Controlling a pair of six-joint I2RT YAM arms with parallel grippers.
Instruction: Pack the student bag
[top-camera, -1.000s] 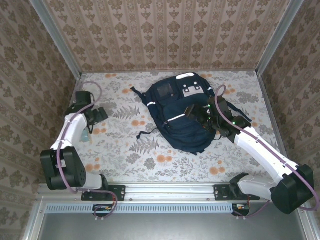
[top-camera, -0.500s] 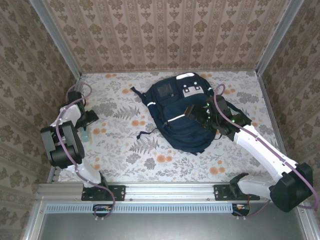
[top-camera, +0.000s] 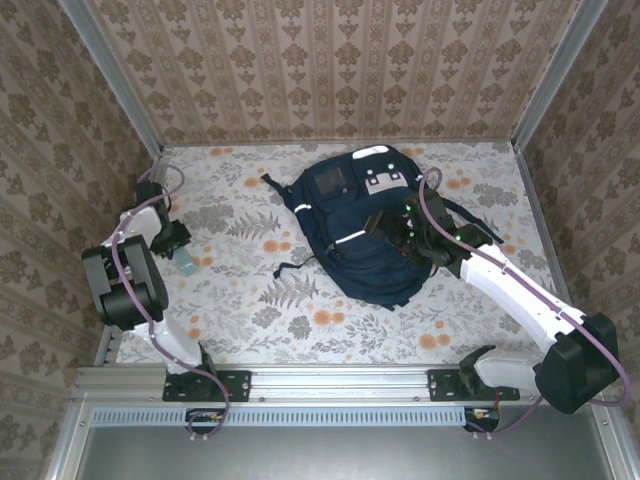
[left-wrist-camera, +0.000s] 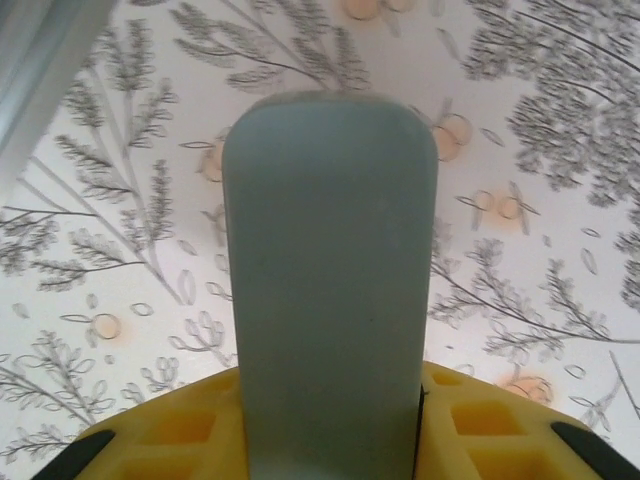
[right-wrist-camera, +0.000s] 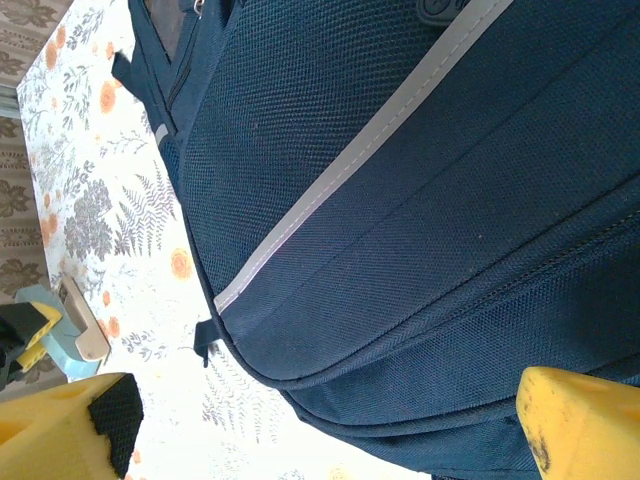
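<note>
Grey-blue and round-ended, a flat slab (left-wrist-camera: 330, 280) sat between the yellow jaws of your left tool (top-camera: 180, 250). In the left wrist view both jaws pressed flush against its sides, so you appeared to have it gripped, low over the tabletop (top-camera: 250, 300). What the slab was, I could not tell.

I judged the step in hand to be picking up this item at the far left of the top view, ahead of any packing. Your student bag (top-camera: 350, 235) lay flat at centre and right of centre in that view. It was well apart from the left tool, with bare floral tabletop between them.

Your right tool (top-camera: 402, 232) hovered over the bag's right half, jaws spread wide and holding nothing. The right wrist view showed navy weave and a white stripe close beneath them.

Next, you would have needed to lift the slab clear and carry it rightward to the bag, while the right tool found and held an opening. I could see no open compartment.
</note>
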